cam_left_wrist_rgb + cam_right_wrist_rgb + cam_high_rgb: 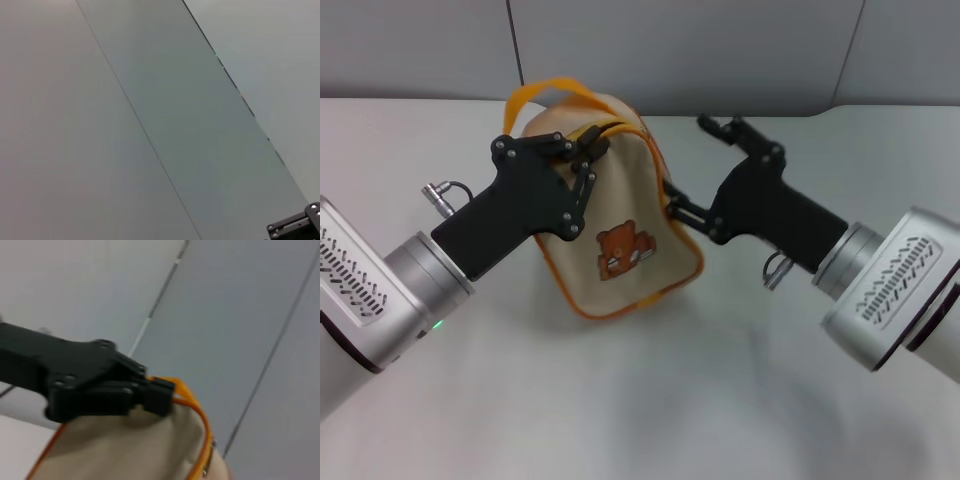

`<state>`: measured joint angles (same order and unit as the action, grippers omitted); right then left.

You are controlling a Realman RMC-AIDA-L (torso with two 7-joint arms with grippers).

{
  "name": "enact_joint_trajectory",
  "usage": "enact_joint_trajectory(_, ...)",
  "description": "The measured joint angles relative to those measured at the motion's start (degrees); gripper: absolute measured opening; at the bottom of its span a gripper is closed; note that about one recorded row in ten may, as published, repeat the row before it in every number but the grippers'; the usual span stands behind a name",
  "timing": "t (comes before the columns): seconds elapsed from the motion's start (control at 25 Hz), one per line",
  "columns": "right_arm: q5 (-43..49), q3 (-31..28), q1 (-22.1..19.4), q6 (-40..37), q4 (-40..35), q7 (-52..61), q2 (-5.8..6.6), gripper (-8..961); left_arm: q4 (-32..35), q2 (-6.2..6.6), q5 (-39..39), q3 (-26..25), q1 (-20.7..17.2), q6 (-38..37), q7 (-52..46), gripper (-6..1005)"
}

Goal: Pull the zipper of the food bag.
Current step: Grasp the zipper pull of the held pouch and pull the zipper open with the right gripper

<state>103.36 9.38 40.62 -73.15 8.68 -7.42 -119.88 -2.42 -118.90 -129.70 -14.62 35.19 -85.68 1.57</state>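
Beige fabric food bag (620, 225): left gripper (592, 150) pinches its top zipper (605, 131); right gripper (705, 165) spreads open beside it.

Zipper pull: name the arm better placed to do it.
Right. The left gripper is pinched at the zipper on top of the food bag; the right gripper is open at the bag's right side.

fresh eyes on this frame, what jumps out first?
The beige food bag with orange piping and a bear patch stands mid-table, flanked by both black arms. The left gripper is shut on the zipper at the bag's top edge. The right gripper is open, one finger against the bag's side and the other raised clear behind it.
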Motion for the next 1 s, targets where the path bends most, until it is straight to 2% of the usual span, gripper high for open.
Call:
enact_joint_trajectory(0.24, 0.3, -0.8, 0.6, -0.3, 2.5, -5.3, 0.0, 754, -0.3, -0.06, 0.1, 0.6, 0.1, 0.1, 0.0, 45)
enact_joint_trajectory(0.48, 0.5, -6.0, 0.9, 0.1, 5.1, -9.7, 0.0, 753, -0.4, -0.1, 0.1, 1.0, 0.0, 0.1, 0.0, 44)
enact_joint_trajectory(0.6, 0.5, -6.3, 1.4, 0.6, 5.4, -9.8, 0.0, 753, -0.5, -0.11, 0.0, 1.5, -0.1, 0.1, 0.0, 43)
enact_joint_trajectory(0.84, 0.8, -6.0, 2.3, 3.0, 6.1, -9.8, 0.0, 600, -0.5, -0.1, 0.0, 1.7, -0.1, 0.1, 0.0, 43)
enact_joint_trajectory(1.0, 2.6, -6.2, 1.9, 3.1, 6.4, -11.6, 0.0, 420, -0.4, -0.1, -0.1, 1.7, -0.2, 0.2, 0.0, 42)
